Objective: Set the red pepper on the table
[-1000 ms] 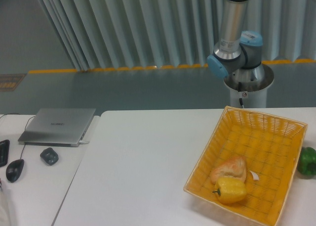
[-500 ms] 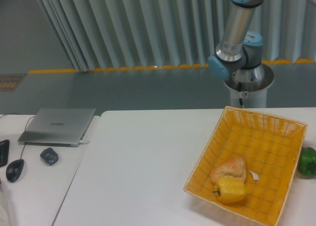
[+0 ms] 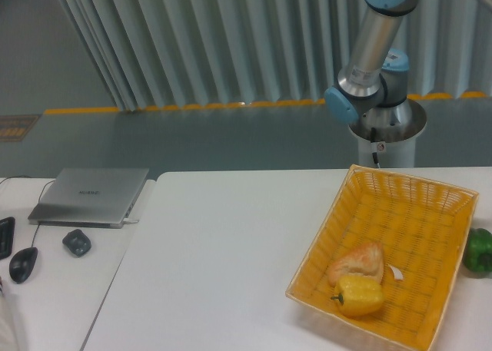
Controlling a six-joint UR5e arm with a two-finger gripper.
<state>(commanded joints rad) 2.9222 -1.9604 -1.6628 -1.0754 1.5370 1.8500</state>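
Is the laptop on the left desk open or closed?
Closed. The laptop lies flat on the desk with its grey lid down; no screen or keyboard shows.

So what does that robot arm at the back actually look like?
The arm is a shiny silver metal tube with light blue caps at its joints. It stands on a round silver base atop a white pedestal that carries a small sticker and a dark cable. Its end effector is out of the picture.

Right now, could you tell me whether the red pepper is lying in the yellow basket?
No, the yellow basket holds only a yellow pepper, a bread roll and a small white piece; no red pepper is visible anywhere.
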